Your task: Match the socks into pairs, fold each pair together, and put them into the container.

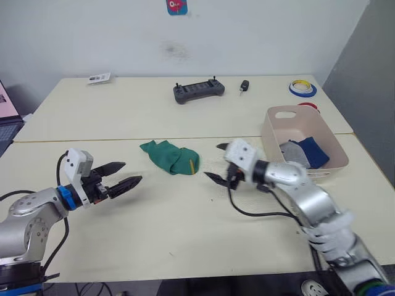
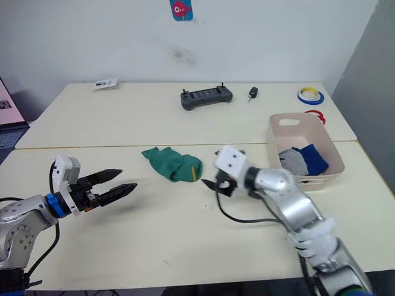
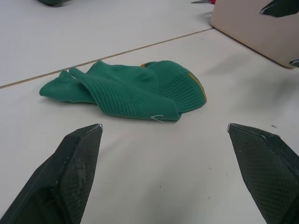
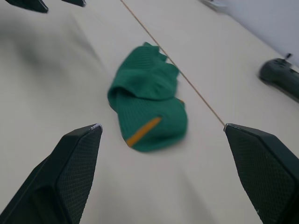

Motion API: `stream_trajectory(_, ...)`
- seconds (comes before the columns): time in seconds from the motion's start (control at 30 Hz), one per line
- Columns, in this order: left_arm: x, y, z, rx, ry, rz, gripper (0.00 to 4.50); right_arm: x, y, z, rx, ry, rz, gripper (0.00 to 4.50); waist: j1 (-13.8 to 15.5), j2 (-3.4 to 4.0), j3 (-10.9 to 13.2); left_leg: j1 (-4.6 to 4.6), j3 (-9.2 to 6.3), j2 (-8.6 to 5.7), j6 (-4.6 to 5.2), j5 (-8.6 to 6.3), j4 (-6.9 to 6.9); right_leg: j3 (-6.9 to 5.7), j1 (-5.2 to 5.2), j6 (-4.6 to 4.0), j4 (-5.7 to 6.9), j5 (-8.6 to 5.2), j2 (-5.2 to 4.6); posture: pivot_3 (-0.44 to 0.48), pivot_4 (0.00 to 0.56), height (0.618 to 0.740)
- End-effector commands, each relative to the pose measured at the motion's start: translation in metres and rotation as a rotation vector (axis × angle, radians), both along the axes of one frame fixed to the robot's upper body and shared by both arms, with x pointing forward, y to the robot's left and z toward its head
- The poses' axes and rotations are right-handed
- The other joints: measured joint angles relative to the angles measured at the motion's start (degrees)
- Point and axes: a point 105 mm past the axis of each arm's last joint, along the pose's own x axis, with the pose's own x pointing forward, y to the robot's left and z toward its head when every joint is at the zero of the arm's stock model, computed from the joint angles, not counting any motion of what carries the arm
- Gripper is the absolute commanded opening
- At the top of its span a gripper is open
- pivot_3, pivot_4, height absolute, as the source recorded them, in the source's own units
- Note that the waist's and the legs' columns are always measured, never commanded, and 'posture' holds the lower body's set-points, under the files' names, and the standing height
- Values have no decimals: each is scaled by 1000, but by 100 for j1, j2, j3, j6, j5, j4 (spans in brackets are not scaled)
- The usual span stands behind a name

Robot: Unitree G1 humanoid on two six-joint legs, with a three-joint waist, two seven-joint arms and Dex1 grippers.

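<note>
The green pair (image 1: 171, 157) is lying mid-table, flanked by bare tabletop. It is being faced by the left gripper (image 1: 125, 176) at 8 o'clock and the right gripper (image 1: 216, 162) at 3 o'clock, both spread and empty.

Green socks (image 1: 170, 157) between open hands; container (image 1: 303, 145) right.

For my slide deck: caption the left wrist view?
Open left gripper facing the folded green pair on the table.
</note>
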Motion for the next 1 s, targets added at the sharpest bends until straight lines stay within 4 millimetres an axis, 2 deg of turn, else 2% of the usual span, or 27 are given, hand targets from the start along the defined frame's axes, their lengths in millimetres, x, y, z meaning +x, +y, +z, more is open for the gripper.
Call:
stream_trajectory(0.03, 0, -1, 7, 20, -33, -1, 4488, 8, 21, -6, -33, -42, 8, 4500, 2, -2, -1, 0, 1, -1, 0, 0, 1, 0, 0, 0, 0, 0, -1, 0, 150, 740)
stream_trajectory(0.2, 1, 0, 6, 26, -35, 4, 4488, 25, 49, -20, -63, -74, -10, 4500, 4, -5, -3, 1, 1, -3, 0, 0, 2, -3, 0, -1, 2, 0, -6, 0, 150, 740)
stream_trajectory(0.33, -1, -2, 4, 37, -34, -5, 4488, 29, 66, -26, -21, -37, 2, 4500, -1, -10, -6, 1, 1, -2, 0, 0, 1, -3, 0, -1, 3, 0, -6, 0, 150, 740)
stream_trajectory(0.5, -4, -5, 1, 56, -33, -29, 4488, 38, 73, -32, -22, -35, -18, 4500, -11, -10, -6, 1, 2, -1, 0, 0, 0, -3, -4, -1, 7, 1, -5, 0, 150, 740)
stream_trajectory(0.73, -5, -8, 1, 61, -28, -42, 4488, 29, 91, -33, 43, 32, 31, 4500, -12, -10, -6, 1, 1, -1, 0, 0, 0, -2, -3, -1, 7, 1, -6, 0, 150, 740)
stream_trajectory(0.83, -5, -9, 1, 62, -29, -47, 4500, 32, 98, -33, 53, 46, 23, 3874, -15, -10, -6, 2, 1, 1, 1, 0, -2, -3, -4, -1, 9, 1, -5, 0, 150, 740)
stream_trajectory(1.0, -4, -9, 3, 68, -31, -49, 4500, 43, 98, -41, 43, 121, -33, 2078, -17, -9, -6, 1, 1, 0, 0, 0, -2, -3, -6, -1, 9, 1, -5, 0, 150, 740)
